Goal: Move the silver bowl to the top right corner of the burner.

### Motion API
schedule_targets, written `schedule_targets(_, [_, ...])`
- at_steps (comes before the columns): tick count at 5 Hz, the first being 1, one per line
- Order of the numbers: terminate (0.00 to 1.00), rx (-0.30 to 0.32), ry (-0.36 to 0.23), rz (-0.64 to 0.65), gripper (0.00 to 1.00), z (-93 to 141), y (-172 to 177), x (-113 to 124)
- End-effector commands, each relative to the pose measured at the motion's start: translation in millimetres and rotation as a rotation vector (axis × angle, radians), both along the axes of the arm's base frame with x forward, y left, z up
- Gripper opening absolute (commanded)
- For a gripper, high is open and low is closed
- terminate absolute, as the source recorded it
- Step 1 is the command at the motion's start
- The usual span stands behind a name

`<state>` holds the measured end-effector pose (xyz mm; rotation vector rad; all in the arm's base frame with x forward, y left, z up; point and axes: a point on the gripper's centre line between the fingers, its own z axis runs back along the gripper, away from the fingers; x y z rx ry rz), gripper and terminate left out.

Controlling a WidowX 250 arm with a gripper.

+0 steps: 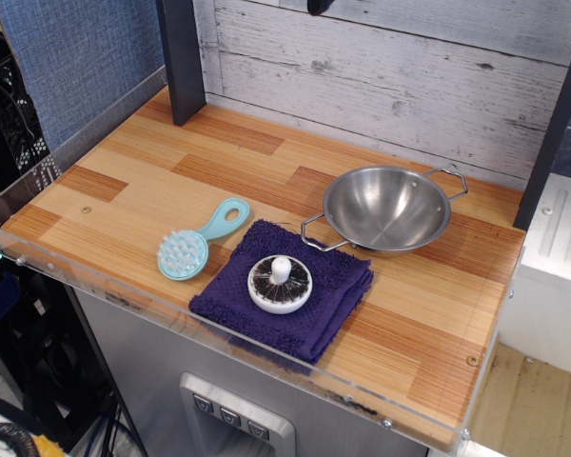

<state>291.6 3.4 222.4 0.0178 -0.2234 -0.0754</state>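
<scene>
The silver bowl is a shiny round steel bowl with two thin wire loop handles. It sits upright on the wooden counter at the right, toward the back wall, its near edge touching the purple cloth. Nothing holds it. Only a small dark tip of the gripper shows at the top edge of the frame, high above the counter and to the left of the bowl. Its jaws are out of frame.
A white disc with a knob rests on the purple cloth at front centre. A teal brush lies left of the cloth. A dark post stands at back left, another at right. A clear rim edges the counter front.
</scene>
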Motion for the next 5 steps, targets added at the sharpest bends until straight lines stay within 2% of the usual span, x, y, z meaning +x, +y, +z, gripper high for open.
schedule_targets(1, [0.00, 0.022, -0.004, -0.016, 1.00, 6.3, -0.3, -10.7])
schedule_targets(4, [0.00, 0.022, -0.004, -0.016, 1.00, 6.3, -0.3, -10.7])
schedule_targets(5, [1.00, 0.022, -0.004, -0.016, 1.00, 6.3, -0.3, -10.7])
